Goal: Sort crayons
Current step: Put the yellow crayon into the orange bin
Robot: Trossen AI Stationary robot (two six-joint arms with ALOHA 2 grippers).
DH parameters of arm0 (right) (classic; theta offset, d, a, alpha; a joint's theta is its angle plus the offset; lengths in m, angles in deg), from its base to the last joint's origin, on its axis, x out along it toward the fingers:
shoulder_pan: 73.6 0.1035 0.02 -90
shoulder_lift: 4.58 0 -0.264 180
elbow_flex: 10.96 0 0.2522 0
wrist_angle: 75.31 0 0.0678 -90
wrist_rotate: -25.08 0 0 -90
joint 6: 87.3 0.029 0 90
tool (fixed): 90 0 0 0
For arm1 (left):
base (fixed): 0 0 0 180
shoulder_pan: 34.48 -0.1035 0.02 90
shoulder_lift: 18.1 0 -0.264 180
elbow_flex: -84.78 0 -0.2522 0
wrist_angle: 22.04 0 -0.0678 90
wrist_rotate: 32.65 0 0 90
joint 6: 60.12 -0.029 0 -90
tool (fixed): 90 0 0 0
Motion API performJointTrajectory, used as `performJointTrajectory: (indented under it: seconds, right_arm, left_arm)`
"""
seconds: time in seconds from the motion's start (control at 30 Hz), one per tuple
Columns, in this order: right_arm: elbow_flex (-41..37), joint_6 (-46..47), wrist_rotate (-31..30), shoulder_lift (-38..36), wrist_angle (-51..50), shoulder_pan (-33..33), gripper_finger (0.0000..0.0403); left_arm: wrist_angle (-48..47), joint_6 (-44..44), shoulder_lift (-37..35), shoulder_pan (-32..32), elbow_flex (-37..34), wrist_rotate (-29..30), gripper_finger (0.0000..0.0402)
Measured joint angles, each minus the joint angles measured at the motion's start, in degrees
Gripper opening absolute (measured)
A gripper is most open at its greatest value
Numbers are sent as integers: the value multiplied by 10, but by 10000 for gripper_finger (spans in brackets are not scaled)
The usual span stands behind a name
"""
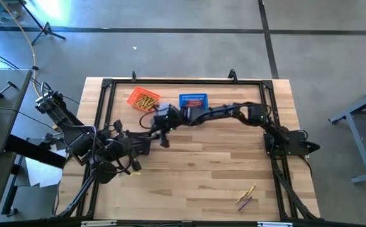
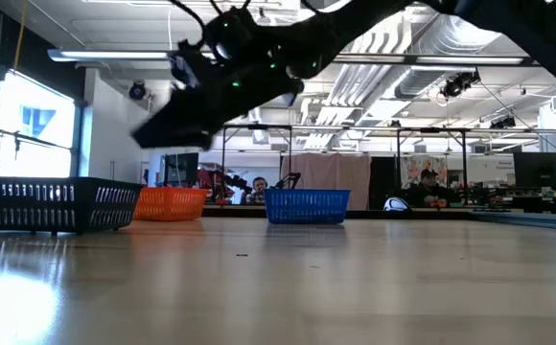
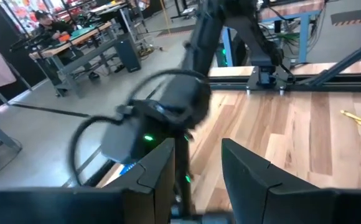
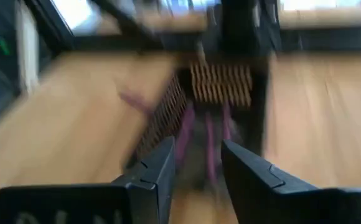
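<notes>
My right gripper [image 1: 164,135] [image 4: 196,168] reaches across from the right to the table's middle left. It is open with nothing between its fingers. Past them, its wrist view shows a black mesh basket [image 4: 168,118] holding purple crayons [image 4: 185,134]. The low view shows that basket [image 2: 48,203] standing on the table at the left, with the gripper [image 2: 153,129] raised above its right end. Two yellow crayons and a purple one [image 1: 246,195] lie loose near the front right. My left gripper [image 1: 146,140] [image 3: 196,180] waits open, raised at the left and facing my right arm.
An orange basket [image 1: 144,99] with yellow crayons and a blue basket [image 1: 193,101] stand side by side at the far edge. A black frame [image 1: 107,85] runs along the table's sides. Bare wood lies between the arms and the loose crayons.
</notes>
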Motion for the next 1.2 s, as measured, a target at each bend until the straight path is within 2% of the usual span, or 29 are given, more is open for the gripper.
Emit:
performJointTrajectory:
  seconds: [0.33,0.47,0.57,0.7,0.87,0.97,1.1,1.2]
  right_arm:
    - [0,-111,38,-103,-390,-35,106]
    - [-1,-118,35,-125,-539,-47,105]
    - [-39,-104,32,-146,-604,-47,105]
    - [-168,-50,34,-203,-604,-32,105]
    - [-363,55,15,-306,-508,22,105]
    - [-459,99,-12,-367,-446,77,105]
    - [-557,87,-37,-434,-407,179,105]
    - [-610,85,-32,-463,-375,260,105]
  left_arm:
    - [0,17,0,23,0,0,117]
    - [-1,21,0,33,0,0,117]
    - [-1,21,0,38,0,0,117]
    - [-2,20,0,43,0,0,117]
    - [-5,11,0,43,0,0,117]
    - [-5,-7,0,43,0,0,117]
    - [-5,-14,0,37,0,5,117]
    - [-5,-14,0,32,0,5,117]
